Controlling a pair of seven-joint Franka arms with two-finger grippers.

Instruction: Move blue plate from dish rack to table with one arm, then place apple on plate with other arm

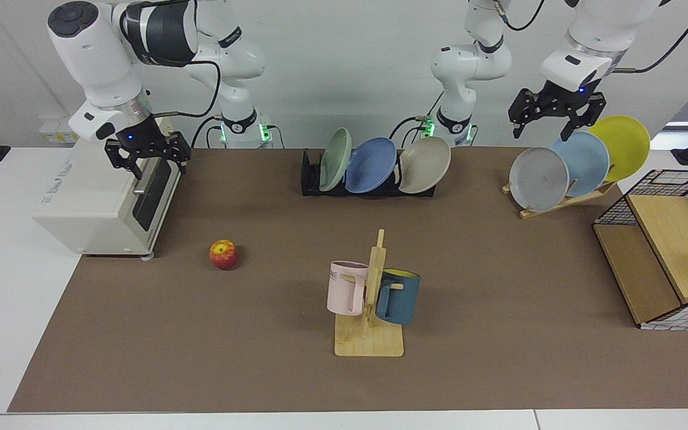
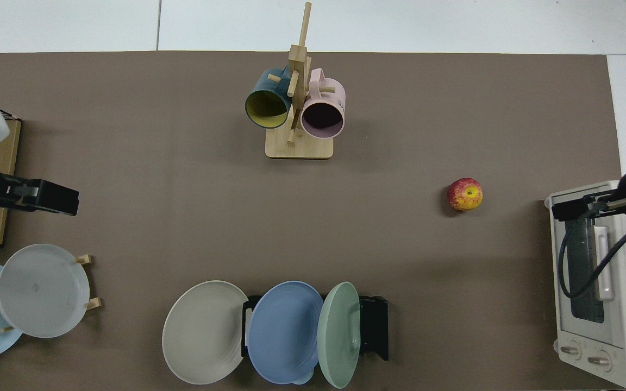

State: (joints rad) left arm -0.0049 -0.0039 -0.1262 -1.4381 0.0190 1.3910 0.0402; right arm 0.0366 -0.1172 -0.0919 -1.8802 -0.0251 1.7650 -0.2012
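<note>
The round periwinkle-blue plate sits on edge in the low black slotted dish rack, leaning, concave face toward the facing camera; the rack's long axis runs across the brown-matted table, a sage-green plate and a beige plate flanking it. The plates hide most of the rack. The small red-yellow apple lies on the mat near the white toaster oven. The left gripper hangs spread wide above the wooden rack's plates, empty. The right gripper hovers wide over the oven, empty. In the top view both arms are cut off.
</note>
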